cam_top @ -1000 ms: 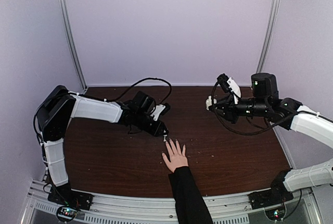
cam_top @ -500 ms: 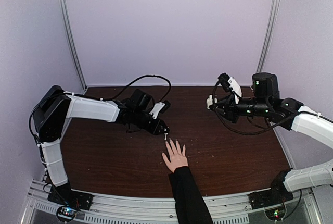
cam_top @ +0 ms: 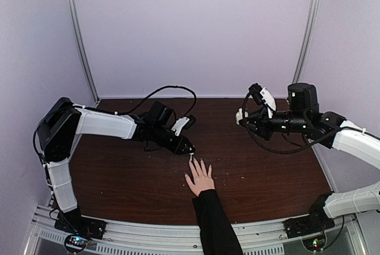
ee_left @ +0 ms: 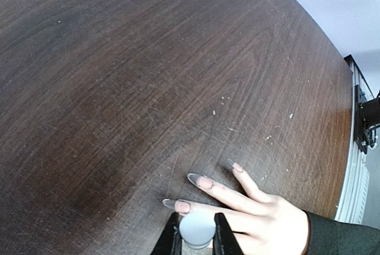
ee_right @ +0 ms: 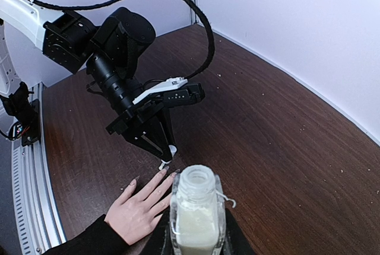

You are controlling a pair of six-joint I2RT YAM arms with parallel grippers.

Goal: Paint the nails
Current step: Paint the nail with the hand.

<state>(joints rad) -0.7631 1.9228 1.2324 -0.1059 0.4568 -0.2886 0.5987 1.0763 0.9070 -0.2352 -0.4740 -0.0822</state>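
1. A hand [cam_top: 200, 180] in a black sleeve [cam_top: 215, 225] lies flat, fingers spread, at the lower centre of the top view on the dark wooden table [cam_top: 119, 172].
2. The nails [ee_left: 205, 182] are long and pointed. They show at the lower middle of the left wrist view, resting on the wood.
3. The left pincer [cam_top: 189, 152] is clamped tight on a white cap [ee_left: 197, 229] just above the fingertips. A small brush [ee_right: 162, 165] hangs beneath it by one fingertip; contact cannot be told.
4. The right pincer [ee_right: 196, 240] is closed on a small clear bottle [ee_right: 195, 207]. The bottle is uncapped, upright and holds pale liquid, raised at the right centre of the top view, well apart from the hand.
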